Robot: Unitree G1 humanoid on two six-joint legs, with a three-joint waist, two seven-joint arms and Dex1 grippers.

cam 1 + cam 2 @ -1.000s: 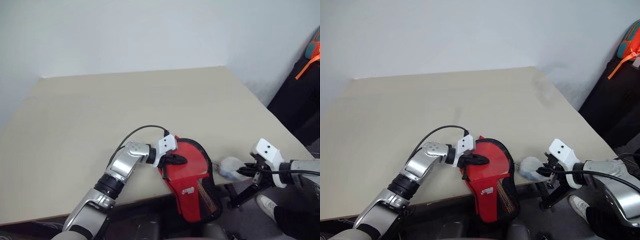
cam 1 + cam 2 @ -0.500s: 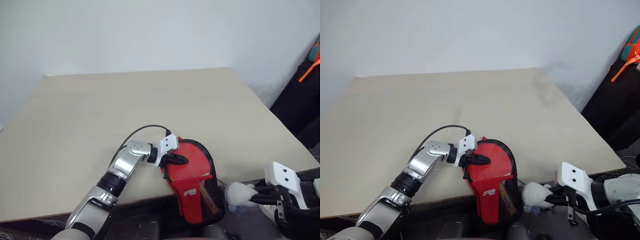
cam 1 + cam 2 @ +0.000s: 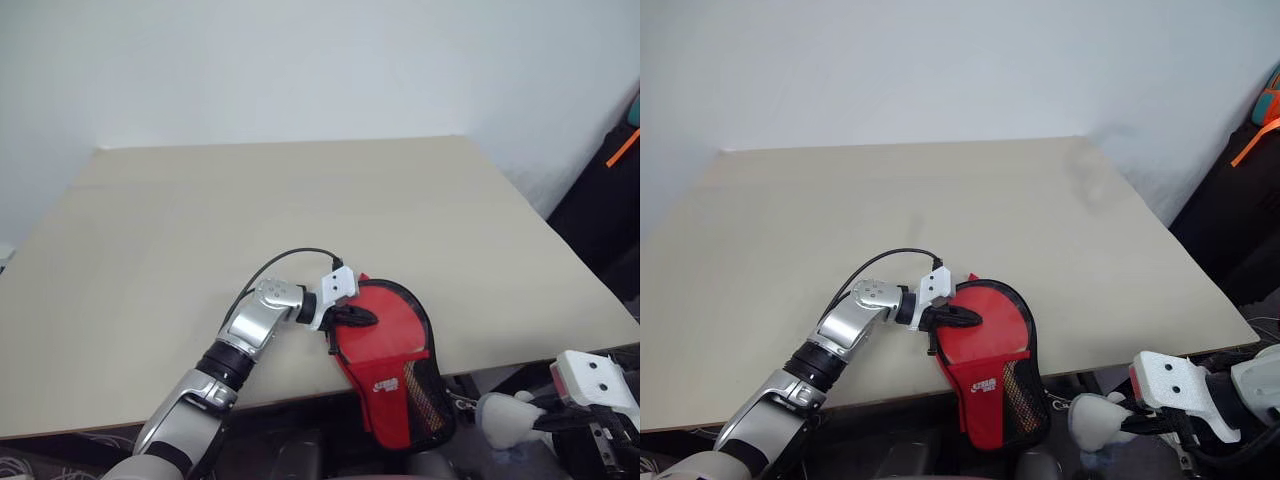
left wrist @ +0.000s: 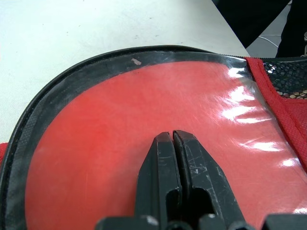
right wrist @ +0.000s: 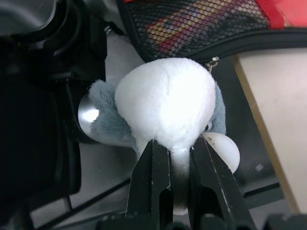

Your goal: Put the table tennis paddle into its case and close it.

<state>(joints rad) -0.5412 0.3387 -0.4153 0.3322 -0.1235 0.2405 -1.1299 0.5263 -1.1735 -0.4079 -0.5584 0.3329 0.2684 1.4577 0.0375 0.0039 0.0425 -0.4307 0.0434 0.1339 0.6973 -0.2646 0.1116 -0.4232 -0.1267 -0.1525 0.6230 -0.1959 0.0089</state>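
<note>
The left gripper (image 3: 362, 318), fingers together and empty, presses on the red case (image 3: 390, 365), which overhangs the bench (image 3: 300, 210) edge; the paddle's handle shows through the mesh. The right gripper (image 5: 171, 158) pinches a plush toy (image 5: 165, 103) off the bench.

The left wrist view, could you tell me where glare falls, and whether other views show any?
Left wrist view: white glare streaks on the case's glossy red face, toward the mesh side. Left eye view: even light, no glare on the table.
</note>
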